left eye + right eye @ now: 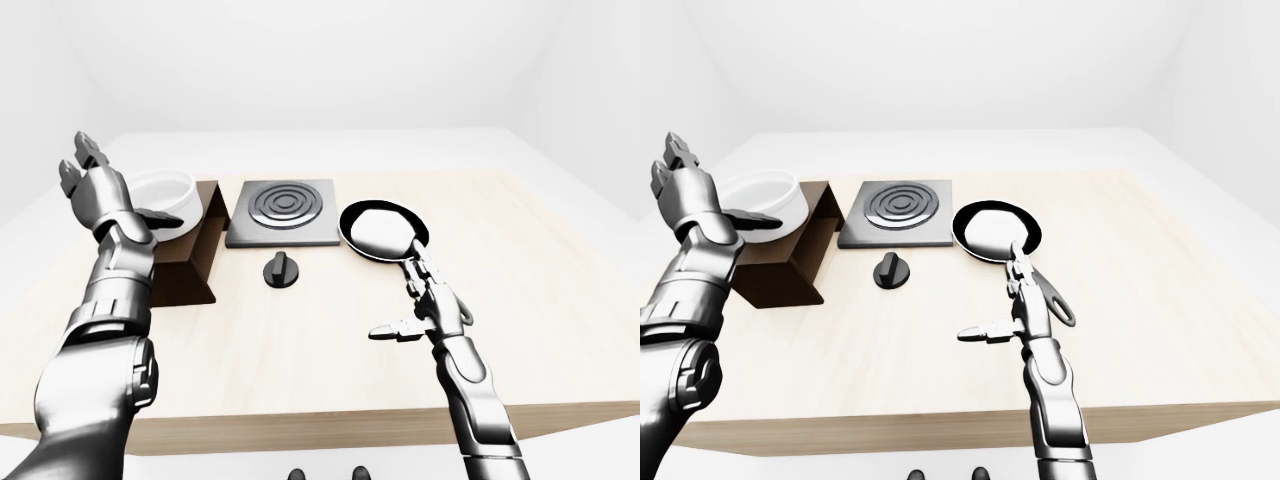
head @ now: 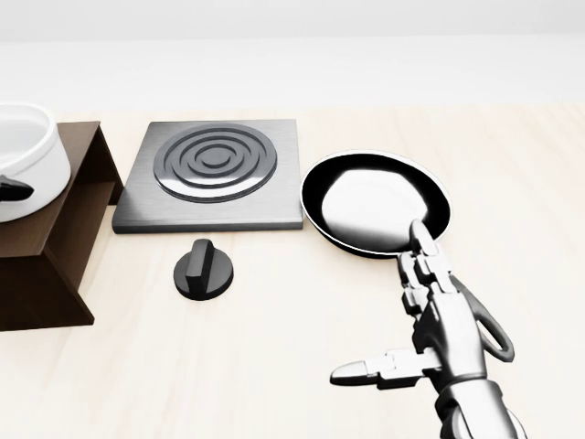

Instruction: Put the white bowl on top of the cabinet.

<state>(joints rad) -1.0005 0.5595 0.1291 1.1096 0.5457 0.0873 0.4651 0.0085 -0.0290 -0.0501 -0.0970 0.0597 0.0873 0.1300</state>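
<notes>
The white bowl [image 1: 163, 193] is seen resting on top of the cabinet [image 1: 192, 262], just right of the left hand [image 1: 97, 185], held wide open. The right hand [image 1: 425, 305], also open, is well apart.

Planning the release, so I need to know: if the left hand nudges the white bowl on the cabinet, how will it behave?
The bowl looks rigid and smooth, so the fingers may slip on it. It is wide and low, so it would probably slide rather than tip. It sits near the cabinet edge, so a push could drop it off.
</notes>
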